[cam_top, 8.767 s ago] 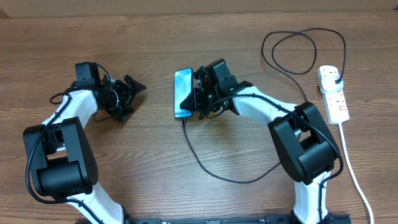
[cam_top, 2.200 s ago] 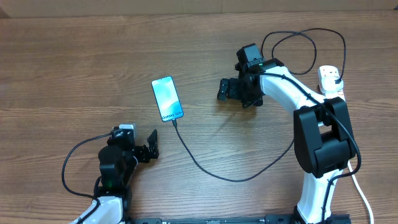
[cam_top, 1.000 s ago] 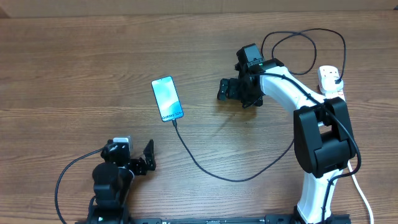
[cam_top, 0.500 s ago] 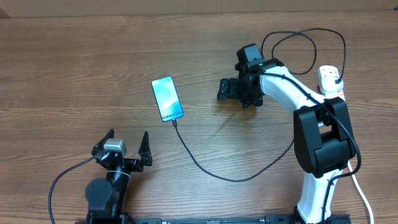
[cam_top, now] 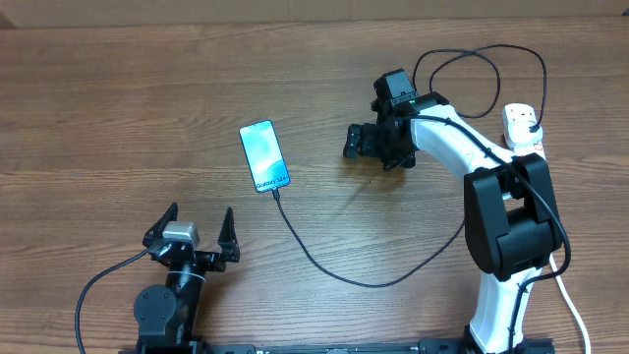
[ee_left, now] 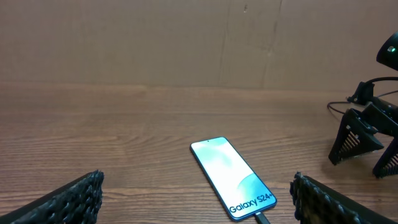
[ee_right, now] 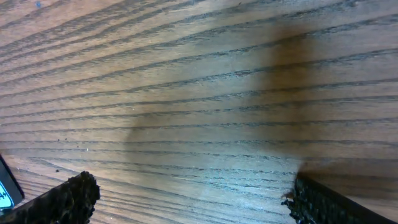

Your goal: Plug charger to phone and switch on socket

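Pulled back to eight o'clock, the left gripper (cam_top: pixel 200 218) is now sitting with jaws spread wide, empty. Right gripper (cam_top: pixel 352 144) is hovering at one o'clock, equally wide, empty. Socket (cam_top: pixel 518 117) is lying at three o'clock. Phone (cam_top: pixel 264 155) is glowing at ten, charger (cam_top: pixel 324 265) meeting its lower end.

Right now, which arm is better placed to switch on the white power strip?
The right arm. The right pincer, open, hovers nearer the power strip on that side; the left pincer sits far away.
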